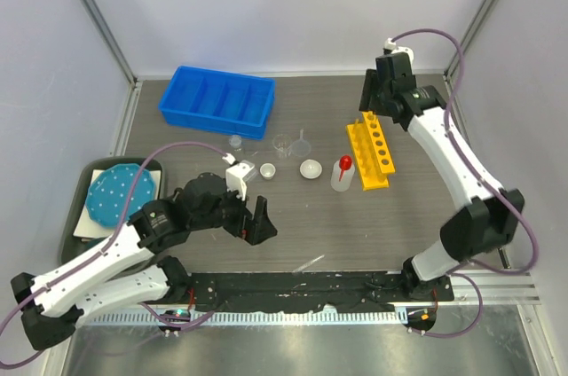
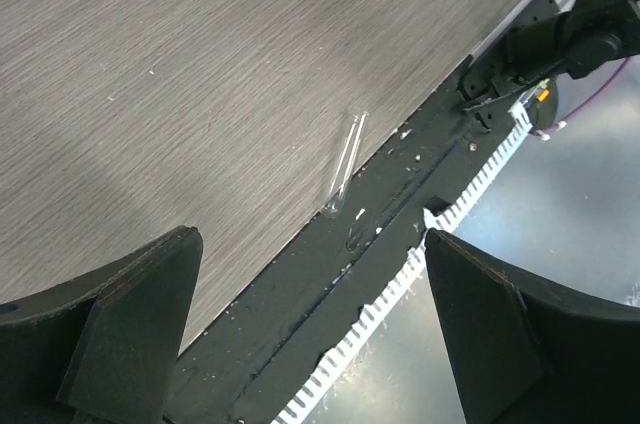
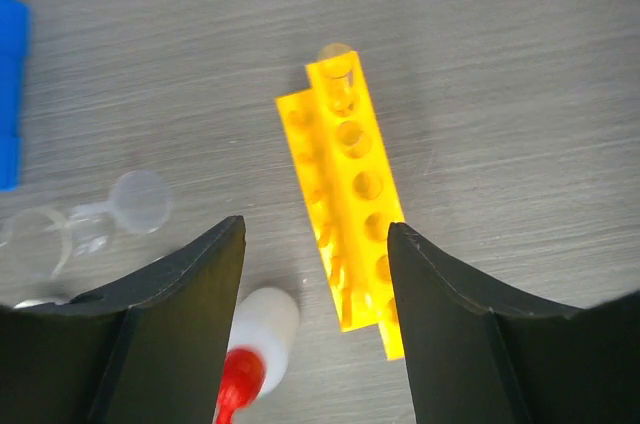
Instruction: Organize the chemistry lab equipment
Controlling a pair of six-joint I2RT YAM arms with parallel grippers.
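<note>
A yellow holed rack lies right of centre, with a clear tube standing in its far end hole. My right gripper hangs open above the rack's far end and holds nothing. The red-capped squeeze bottle stands just left of the rack. A white round dish, a small beaker, a funnel and clear glassware sit mid-table. A thin clear tube lies by the near edge. My left gripper is open and empty, left of that tube.
A blue compartment tray stands at the back left. The teal dotted plate rests on a grey tray at the far left. A black rail runs along the near table edge, right beside the lying tube.
</note>
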